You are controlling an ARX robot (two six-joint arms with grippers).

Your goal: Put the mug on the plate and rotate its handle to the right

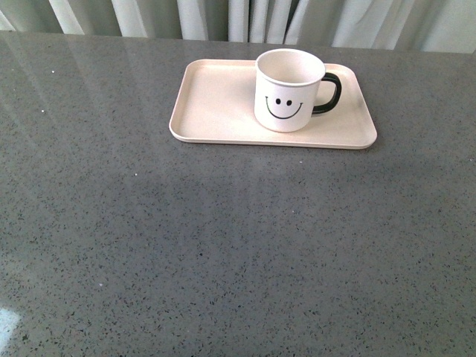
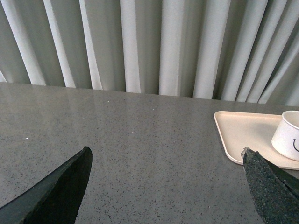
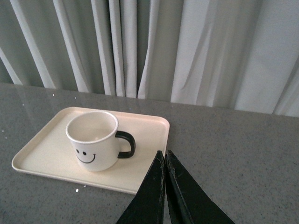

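— Front view first: what is the biggest thing you see?

— The dark grey speckled stone table (image 1: 223, 245), with pale pleated curtains (image 1: 245, 18) behind its far edge. Neither of my arms shows in that view.

— And on it?

— The flat pale pink-beige rectangular plate (image 1: 216, 104) with rounded corners and a low rim, lying toward the far side of the table. The cream-white cylindrical mug (image 1: 288, 89) stands upright on it, right of the plate's middle, its black smiley face turned toward me. The glossy black loop handle (image 1: 331, 93) points to the right.

— Your tools?

— My left tool (image 2: 168, 186) is spread wide, its two dark fingers (image 2: 60, 191) at opposite sides of the left wrist view, nothing between them; it hangs over bare table, with the plate's end and the mug off to one side. My right tool (image 3: 165, 186) is closed, fingertips pressed together on nothing, near the plate's edge on the handle side and apart from the mug.
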